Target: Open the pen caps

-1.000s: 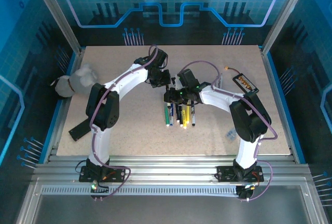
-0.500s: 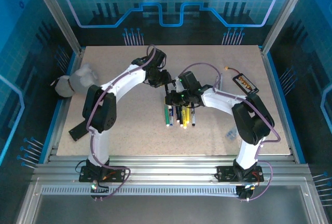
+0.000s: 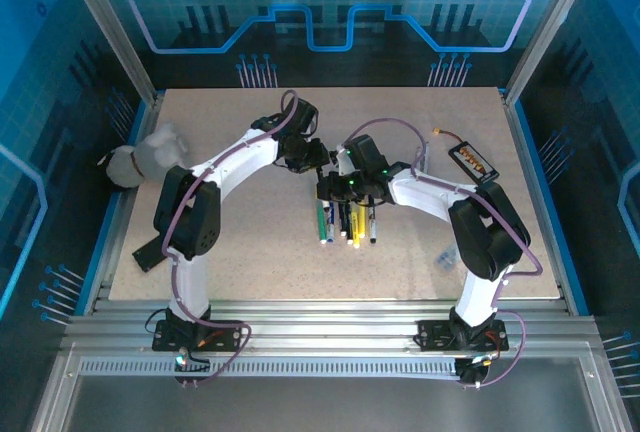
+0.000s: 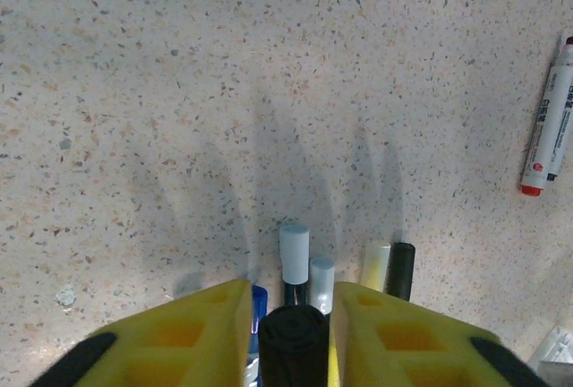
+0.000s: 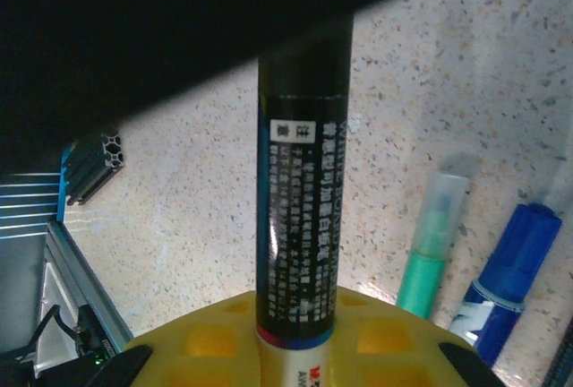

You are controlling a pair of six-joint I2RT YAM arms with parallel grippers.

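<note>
Left gripper (image 4: 291,305): yellow fingers (image 4: 192,335) still closing around the black cap (image 4: 294,348), which nearly fills the narrow gap between the pads.
Right gripper (image 5: 300,326): yellow fingers (image 5: 394,338) clamped on the barrel of the held pen (image 5: 303,181), with no gap at either side.
Black cap, place: above the middle of the table (image 3: 250,242), where the 2 grippers meet in the top view, left gripper (image 3: 305,154) just beyond right gripper (image 3: 335,185).
Held pen, axis: in the right wrist view it runs straight out from the fingers, upright in the picture. Its far end goes under the dark bulk of the other gripper. It is raised off the table.
Black cap, facing: seen nearly end-on from the left wrist, its round end towards the camera.
Loose pens (image 3: 347,222): lying side by side on the table just on the near side of the grippers, long axes running roughly near to far. Green (image 5: 431,242) and blue (image 5: 507,272) ones lie next to each other.
Red-tipped pen (image 4: 548,127): lying flat and apart from the row, near the right edge of the left wrist view.
Black device (image 3: 472,160): flat on the table towards its far right corner.
</note>
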